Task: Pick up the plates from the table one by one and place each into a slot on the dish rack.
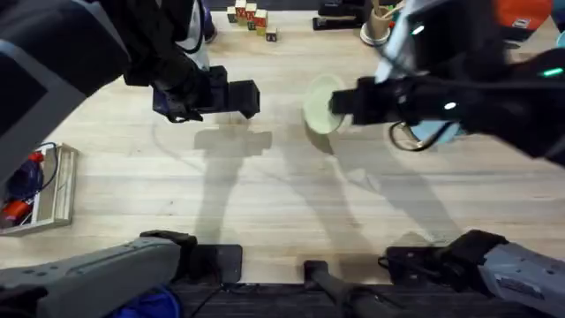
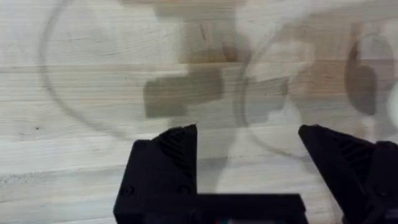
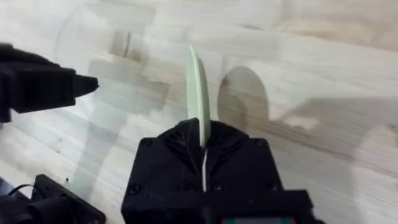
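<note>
1. The table (image 1: 265,185) is pale planked wood; both arms reach out over its middle, casting long shadows.
2. A wooden box (image 1: 55,190) sits at the table's left edge, well apart from both arms, with something red and blue lying in it.
3. The right gripper (image 3: 202,140) has its jaws clamped on the rim of a cream plate (image 1: 320,104), held on edge above the table, near its middle.
4. A blue plate (image 1: 434,134) lies partly hidden under the right arm.
5. The left gripper (image 2: 249,152) hovers over bare wood, jaws apart and holding nothing.
6. Risk, as a judgement: the grip takes only a narrow bite of rim, so the plate could swing or slip on the carry to the rack. The left arm stands on the far side of the plate from the rack, out of the way.
7. Small blocks (image 1: 250,18) at the far edge carry markings too small to read. No brand can be read.
</note>
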You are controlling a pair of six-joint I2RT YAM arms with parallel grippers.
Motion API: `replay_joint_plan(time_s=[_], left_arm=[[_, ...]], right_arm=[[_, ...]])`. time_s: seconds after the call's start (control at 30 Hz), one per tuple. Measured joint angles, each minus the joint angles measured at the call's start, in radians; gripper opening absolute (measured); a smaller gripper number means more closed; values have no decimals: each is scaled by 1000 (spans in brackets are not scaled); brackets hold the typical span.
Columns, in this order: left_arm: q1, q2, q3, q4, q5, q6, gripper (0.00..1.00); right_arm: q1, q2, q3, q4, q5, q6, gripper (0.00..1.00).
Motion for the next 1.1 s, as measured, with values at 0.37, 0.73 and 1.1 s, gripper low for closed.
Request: replay_joint_plan(time_s=[0.37, 0.73, 1.1], left_arm=[[0, 0, 0, 0, 0, 0, 995], [0, 0, 0, 0, 0, 0, 995], [0, 0, 0, 0, 0, 0, 995]], right_arm=[[-188, -173, 84, -239, 27, -168, 32], [-320, -367, 85, -288, 29, -407, 32], [-517, -414, 85, -289, 29, -552, 31]])
